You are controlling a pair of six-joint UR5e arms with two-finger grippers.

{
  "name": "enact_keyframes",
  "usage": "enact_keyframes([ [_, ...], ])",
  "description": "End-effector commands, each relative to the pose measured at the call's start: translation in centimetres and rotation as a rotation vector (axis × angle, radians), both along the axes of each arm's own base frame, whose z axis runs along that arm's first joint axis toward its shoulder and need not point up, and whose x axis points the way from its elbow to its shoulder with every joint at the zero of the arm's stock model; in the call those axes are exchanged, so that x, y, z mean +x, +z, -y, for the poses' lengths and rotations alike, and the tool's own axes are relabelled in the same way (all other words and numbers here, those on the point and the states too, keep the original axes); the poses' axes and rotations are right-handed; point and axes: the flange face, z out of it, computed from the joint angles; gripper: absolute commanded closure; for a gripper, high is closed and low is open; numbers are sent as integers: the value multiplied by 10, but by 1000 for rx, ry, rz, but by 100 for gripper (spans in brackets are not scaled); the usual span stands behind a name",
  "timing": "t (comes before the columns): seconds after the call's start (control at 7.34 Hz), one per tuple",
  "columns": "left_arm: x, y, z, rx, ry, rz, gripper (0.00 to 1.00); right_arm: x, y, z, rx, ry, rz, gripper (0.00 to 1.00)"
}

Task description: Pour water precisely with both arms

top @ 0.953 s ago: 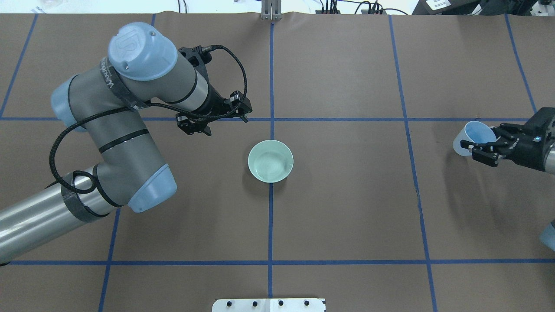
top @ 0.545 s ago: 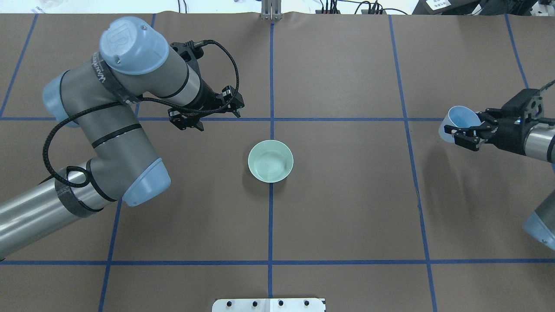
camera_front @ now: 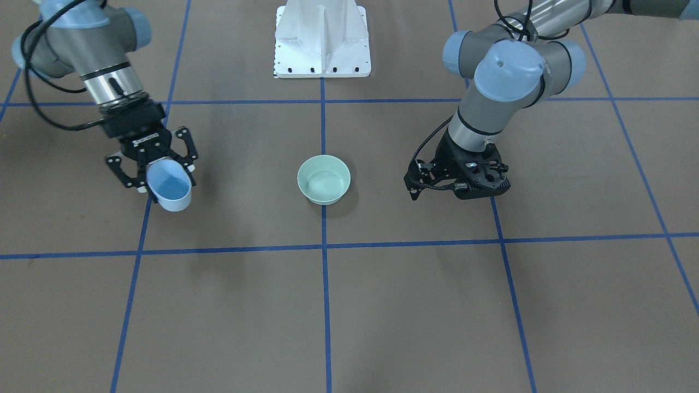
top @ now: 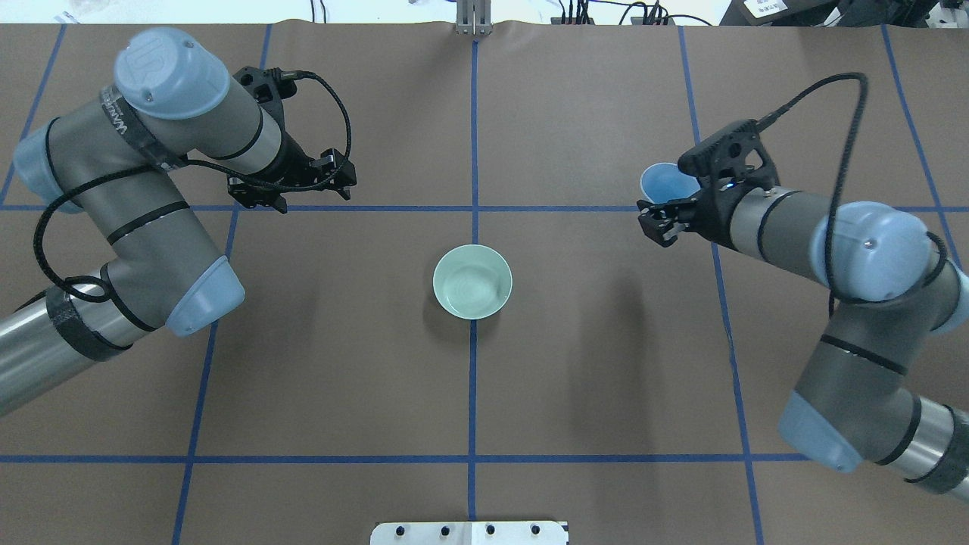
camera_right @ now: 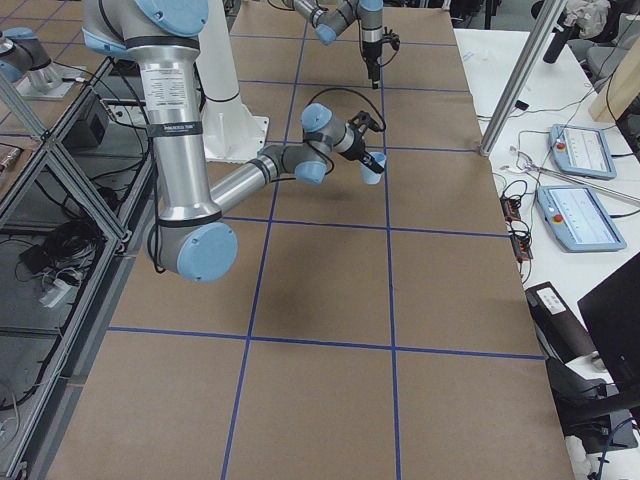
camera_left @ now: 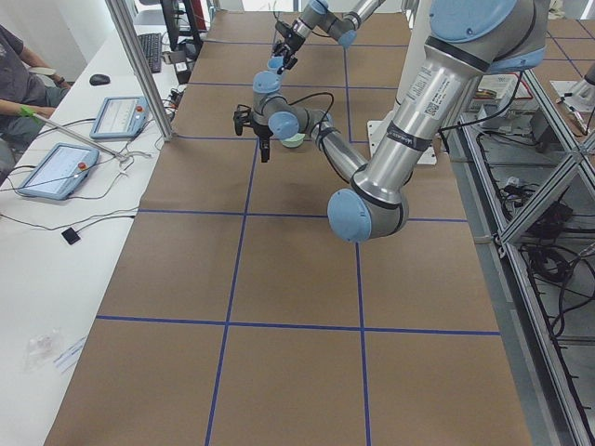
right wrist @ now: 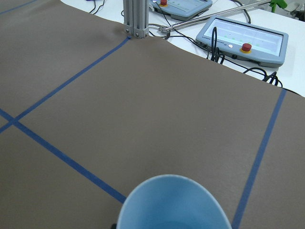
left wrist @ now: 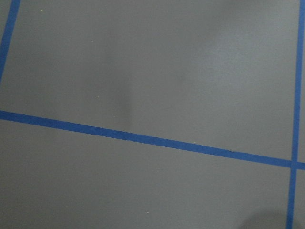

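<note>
Right arm (top: 787, 219) has swung in from the surface's edge toward the middle. Left arm (top: 144, 189) has pulled back from the mint-green bowl (top: 472, 281). Right jaws are closed on a light-blue cup (top: 660, 182), held off the brown surface (top: 590, 363), its open mouth visible from above. Cup is well apart from the bowl. Cannot tell if the cup holds water. Left jaws are spread, holding nothing, pointing down over a blue tape line (top: 394, 208). Bowl sits upright on the centre tape line, between the arms.
</note>
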Motion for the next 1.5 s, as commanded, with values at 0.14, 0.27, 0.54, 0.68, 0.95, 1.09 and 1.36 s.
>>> enact_keyframes([
  [0.14,-1,18,2,-1,10,18,0,-117,-108,-47,-6,-16,-219,42],
  [0.27,-11,30,7,37,37,40,0,-135,-121,-50,-20,-26,-273,42],
  [0.54,-56,66,20,59,86,61,0,-169,-128,-66,-14,-20,-402,42],
  [0.68,-87,84,29,59,111,53,0,-177,-137,-68,-19,-33,-461,42],
  [0.95,-128,116,36,73,147,59,0,-217,-140,-60,-19,-29,-544,43],
  [1.09,-145,123,39,78,151,56,0,-227,-132,-55,13,-47,-620,43],
  [1.36,-151,125,41,74,148,53,0,-229,-126,-59,19,-64,-706,43],
])
